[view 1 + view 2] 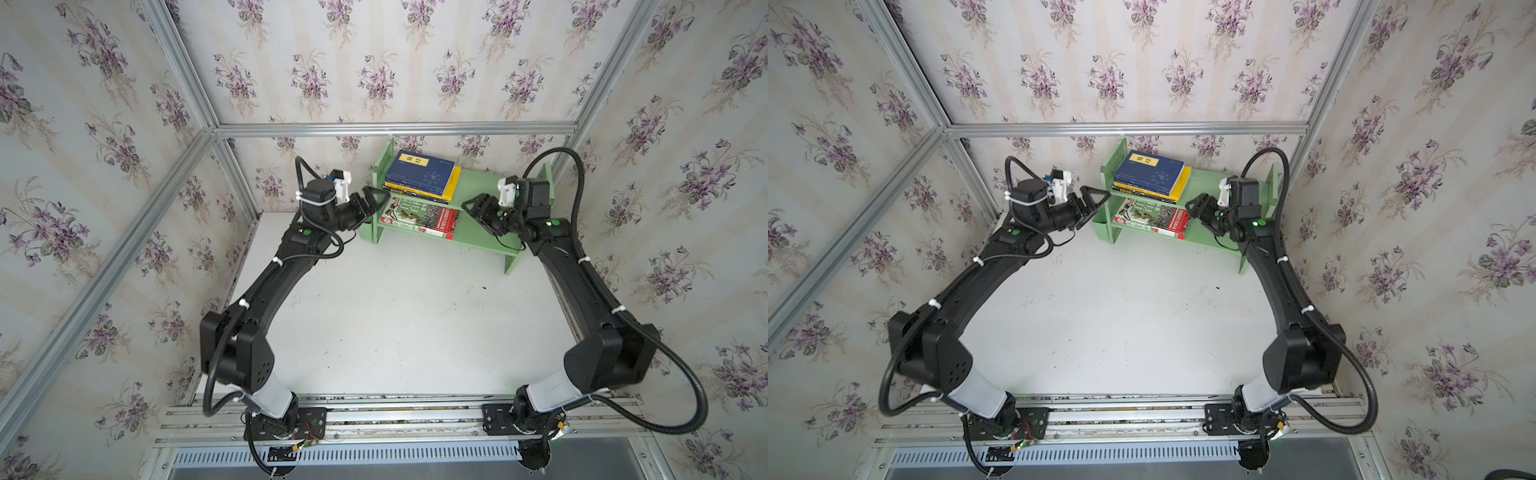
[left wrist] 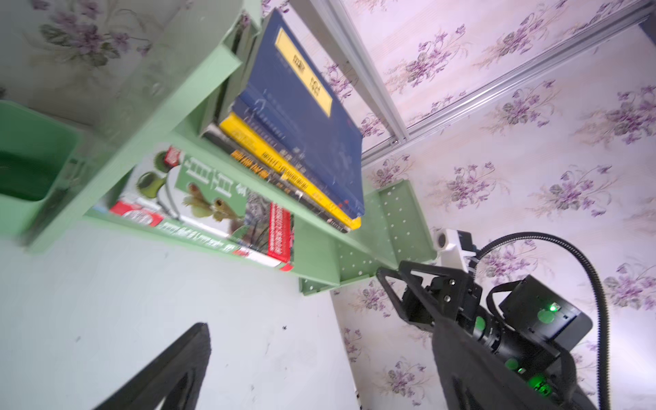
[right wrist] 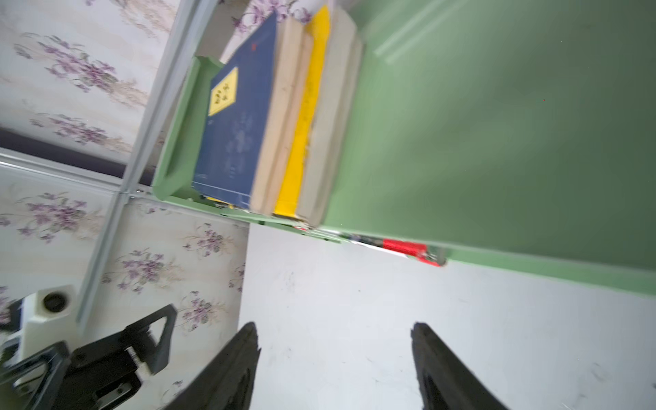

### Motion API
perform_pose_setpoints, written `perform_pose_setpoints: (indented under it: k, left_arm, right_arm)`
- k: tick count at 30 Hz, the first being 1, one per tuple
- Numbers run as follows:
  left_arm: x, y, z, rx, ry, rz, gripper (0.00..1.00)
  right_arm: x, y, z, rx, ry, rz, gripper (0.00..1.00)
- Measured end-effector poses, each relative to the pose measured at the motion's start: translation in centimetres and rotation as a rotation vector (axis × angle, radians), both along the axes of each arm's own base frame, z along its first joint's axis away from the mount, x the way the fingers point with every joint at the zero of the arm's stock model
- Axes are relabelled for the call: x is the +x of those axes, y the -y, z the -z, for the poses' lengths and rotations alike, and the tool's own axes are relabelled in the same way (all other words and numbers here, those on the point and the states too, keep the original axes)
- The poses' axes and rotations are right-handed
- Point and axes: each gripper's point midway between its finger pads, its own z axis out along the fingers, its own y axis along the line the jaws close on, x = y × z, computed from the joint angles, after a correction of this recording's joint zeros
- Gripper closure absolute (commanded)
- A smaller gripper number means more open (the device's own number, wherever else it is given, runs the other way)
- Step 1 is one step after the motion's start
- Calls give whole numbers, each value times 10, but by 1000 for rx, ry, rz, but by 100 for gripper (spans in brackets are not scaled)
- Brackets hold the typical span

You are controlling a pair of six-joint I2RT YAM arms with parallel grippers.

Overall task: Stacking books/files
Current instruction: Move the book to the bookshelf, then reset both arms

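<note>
A stack of books lies flat on the upper tier of the pale green shelf [image 1: 478, 232] [image 1: 1208, 183]. Topmost is a navy book with a yellow label [image 1: 419, 172] [image 1: 1150, 170] [image 2: 301, 117] [image 3: 234, 135]; a yellow one [image 1: 455, 178] [image 2: 284, 167] and a black spine show beneath. On the lower tier lies the green plant-photo book with a red band [image 1: 419, 216] [image 1: 1152, 216] [image 2: 213, 198]. My left gripper [image 1: 376, 197] [image 1: 1096, 195] [image 2: 319, 330] hangs open at the shelf's left end. My right gripper [image 1: 471, 205] [image 1: 1196, 203] [image 3: 333, 326] is open and empty, right of the books.
The shelf stands against the back wall on the white table [image 1: 395, 324]. Flowered wallpaper walls with aluminium rails [image 1: 395, 129] close in the back and both sides. Both arms' bases sit on a rail [image 1: 395, 415] at the front edge.
</note>
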Motion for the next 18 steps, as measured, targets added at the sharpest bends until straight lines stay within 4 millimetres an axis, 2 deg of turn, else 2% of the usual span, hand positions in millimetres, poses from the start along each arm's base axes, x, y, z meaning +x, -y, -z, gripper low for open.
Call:
perform_pose_setpoints:
  k: [4,5,9,12,14,16,18]
  left_arm:
    - [-34,-43,34,113,18,-100,0]
    - [-41,-57,44,152,22,-142,0]
    - [-66,-112,66,345,85,-334,0]
    - [-76,-145,81,492,132,-436,0]
    - [-80,-173,101,576,131,-518,0]
    - [-87,-202,129,651,110,-597,0]
    - [-97,-221,152,701,99,-650,0]
  right_arm:
    - [-41,24,34,-93,-37,87,17]
    - [-52,31,44,-121,-49,109,2]
    - [-84,58,75,-251,-77,188,0]
    - [-101,77,98,-368,-96,229,0]
    - [-108,88,114,-439,-120,247,0]
    - [-111,97,128,-508,-136,256,0]
    - [-110,103,138,-564,-135,255,0]
